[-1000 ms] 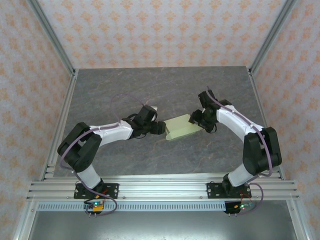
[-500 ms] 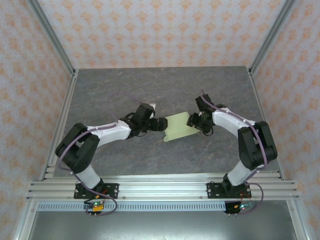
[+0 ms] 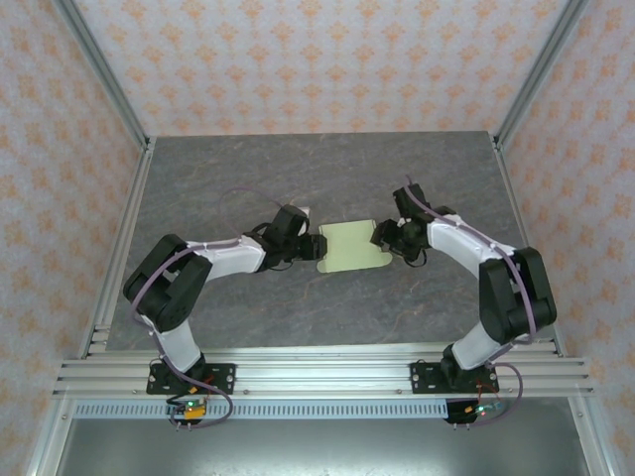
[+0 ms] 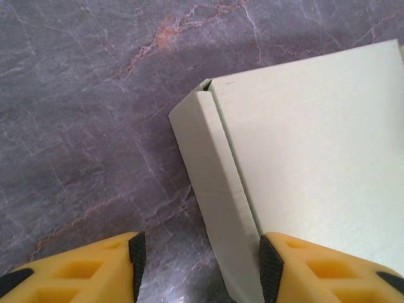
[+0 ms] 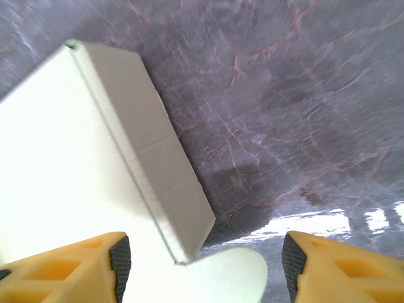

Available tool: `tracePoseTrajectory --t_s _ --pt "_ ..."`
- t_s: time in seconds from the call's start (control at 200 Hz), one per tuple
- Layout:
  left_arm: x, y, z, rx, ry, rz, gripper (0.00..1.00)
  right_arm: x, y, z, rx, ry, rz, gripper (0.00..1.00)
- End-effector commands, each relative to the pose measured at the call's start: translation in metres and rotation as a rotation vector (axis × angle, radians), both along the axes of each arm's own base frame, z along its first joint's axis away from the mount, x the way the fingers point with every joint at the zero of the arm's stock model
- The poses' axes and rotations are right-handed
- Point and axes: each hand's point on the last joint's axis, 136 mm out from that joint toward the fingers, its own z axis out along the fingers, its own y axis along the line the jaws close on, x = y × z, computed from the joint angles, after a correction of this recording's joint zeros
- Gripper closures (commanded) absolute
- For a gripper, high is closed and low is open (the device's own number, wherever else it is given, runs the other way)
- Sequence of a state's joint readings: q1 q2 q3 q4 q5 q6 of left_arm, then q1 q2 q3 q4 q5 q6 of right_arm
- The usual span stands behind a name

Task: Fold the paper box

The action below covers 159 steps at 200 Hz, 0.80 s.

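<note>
Left gripper, as I am watching from the remote desk, is straddling a folded side wall of the paper box, jaws parted, gripping nothing. The right gripper is hanging released over the opposite wall and a rounded flap. The pale green box is lying mid-way across the marbled grey table, between both claws.

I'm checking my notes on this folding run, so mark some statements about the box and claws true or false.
1. The box lies between the left claw and the right claw. True.
2. The box is red. False: it is pale green.
3. A rounded flap sticks out of the box onto the table. True.
4. The left claw is shut tight. False: its jaws stand apart, astride the box's side wall.
</note>
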<state>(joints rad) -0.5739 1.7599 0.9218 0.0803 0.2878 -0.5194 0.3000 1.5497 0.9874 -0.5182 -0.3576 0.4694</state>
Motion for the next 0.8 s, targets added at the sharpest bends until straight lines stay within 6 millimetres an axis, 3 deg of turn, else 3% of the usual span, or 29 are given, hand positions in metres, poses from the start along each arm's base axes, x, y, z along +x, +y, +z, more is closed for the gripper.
tracePoseTrajectory --t_s 0.0,0.245,0.481,0.791 --pt "-0.008 0.017 -0.03 0.083 0.092 0.017 0.48 -0.001 -0.005 0.018 0.011 -0.065 0.056 0.32" --pt "-0.004 0.028 -0.042 0.073 0.173 0.053 0.49 -0.004 0.02 0.007 0.117 -0.063 0.164 0.32" --pt "-0.004 0.027 -0.05 -0.095 0.228 0.038 0.55 0.009 0.039 -0.002 0.269 -0.119 0.253 0.31" --pt "0.001 0.029 -0.051 -0.083 0.239 0.029 0.55 0.031 0.076 0.015 0.556 -0.118 0.288 0.25"
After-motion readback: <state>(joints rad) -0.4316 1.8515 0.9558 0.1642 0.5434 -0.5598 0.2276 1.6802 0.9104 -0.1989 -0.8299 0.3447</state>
